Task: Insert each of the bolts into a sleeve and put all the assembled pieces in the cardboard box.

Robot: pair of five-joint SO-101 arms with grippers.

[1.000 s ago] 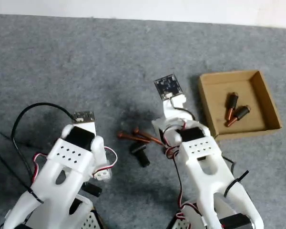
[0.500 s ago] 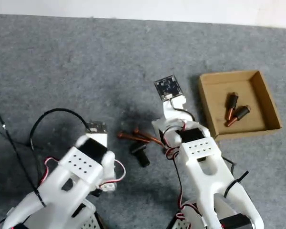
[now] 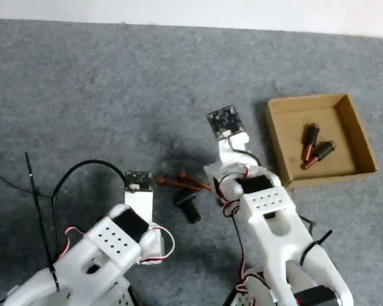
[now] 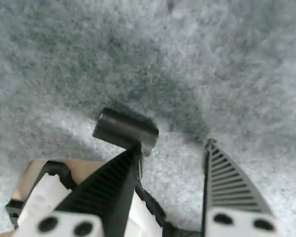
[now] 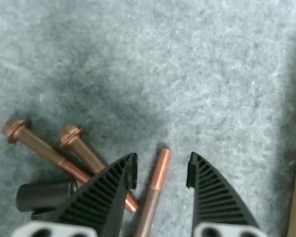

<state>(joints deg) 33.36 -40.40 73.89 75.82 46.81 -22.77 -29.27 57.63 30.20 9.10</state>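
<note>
R end effector (image 5: 162,159) part open, empty, jaws straddling the threaded shank of a copper-coloured flanged metal bolt (image 5: 155,190) lying flat on the grey felt surface (image 3: 102,95). L end effector (image 4: 173,148) part open, empty, w/ short black cylindrical sleeve (image 4: 126,129) at one finger's tip, contact unclear. Bolt prob. light, stiff, threads grippy, so take mid-shank; sleeve smooth, likely rolls, so pinch across body, bore left free.
</note>
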